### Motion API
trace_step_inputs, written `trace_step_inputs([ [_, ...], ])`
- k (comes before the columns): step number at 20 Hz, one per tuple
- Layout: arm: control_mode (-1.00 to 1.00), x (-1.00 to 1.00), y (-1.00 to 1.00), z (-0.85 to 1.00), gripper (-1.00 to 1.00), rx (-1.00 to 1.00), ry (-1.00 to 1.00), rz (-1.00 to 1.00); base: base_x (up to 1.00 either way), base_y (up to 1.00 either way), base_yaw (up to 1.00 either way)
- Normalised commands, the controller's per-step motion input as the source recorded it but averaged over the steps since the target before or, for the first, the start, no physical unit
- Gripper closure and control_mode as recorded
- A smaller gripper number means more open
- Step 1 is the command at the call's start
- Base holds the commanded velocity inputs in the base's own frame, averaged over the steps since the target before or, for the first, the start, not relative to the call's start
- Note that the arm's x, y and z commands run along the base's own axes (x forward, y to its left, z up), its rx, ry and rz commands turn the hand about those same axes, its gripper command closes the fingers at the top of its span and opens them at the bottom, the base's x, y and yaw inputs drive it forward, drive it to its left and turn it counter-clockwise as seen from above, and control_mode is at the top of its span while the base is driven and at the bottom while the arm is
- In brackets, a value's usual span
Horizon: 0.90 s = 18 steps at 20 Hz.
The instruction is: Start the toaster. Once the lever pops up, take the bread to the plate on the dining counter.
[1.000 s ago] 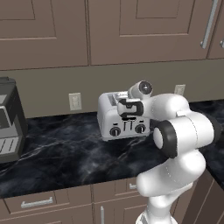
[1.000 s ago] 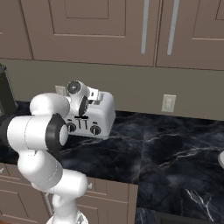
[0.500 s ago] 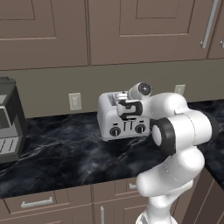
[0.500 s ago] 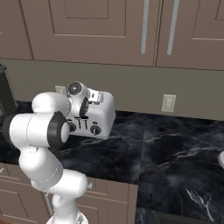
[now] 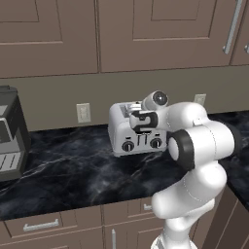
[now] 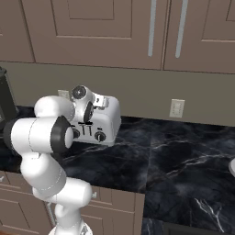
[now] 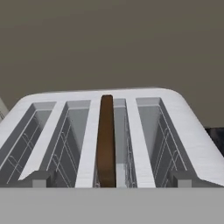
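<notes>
Taupe panelled cabinets with long silver handles line the wall above a strip of plain backsplash, and below them runs a black marble worktop, glossy and threaded with pale veins. At the far left of it stands a dark grey boxy appliance, matt and square-cornered, well apart from everything else. Next along the wall comes a white outlet plate, and just to its right sits the toaster, a silver-grey box with rounded shoulders, two round black knobs and small black sliders across its front; it is pushed back close to the wall, presumably to leave the worktop free in front. From above, through the hand view, its four long slots show thin wire guides, and the bread, a thin dark brown slice seen edge-on, stands upright in the third slot from the left, its top edge sticking up above the slot mouth. The gripper hangs directly over the toaster's top, its jaws spread wide and holding nothing, which I take as a ready stance for reaching the controls or for lifting the slice. To the right the smooth white arm with dark joints bulks large over the counter edge.
</notes>
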Motion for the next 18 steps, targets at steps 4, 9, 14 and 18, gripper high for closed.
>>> trace_step_inputs([
  [4, -1.0, 0.09, 0.0, 0.0, -1.0, 0.0, 0.0, 0.0, 0.0, 0.0, 0.0],
  [9, -1.0, 0.09, 0.0, 0.0, -1.0, 0.0, 0.02, 0.0, 0.0, 0.0, 0.0],
  [14, -1.0, 0.04, 0.0, 0.0, -1.0, 0.0, 0.01, 0.0, 0.0, 0.0, 0.0],
  [18, -1.0, 0.02, 0.01, 0.0, -1.0, 0.0, 0.02, 0.0, 0.0, 0.0, 0.0],
])
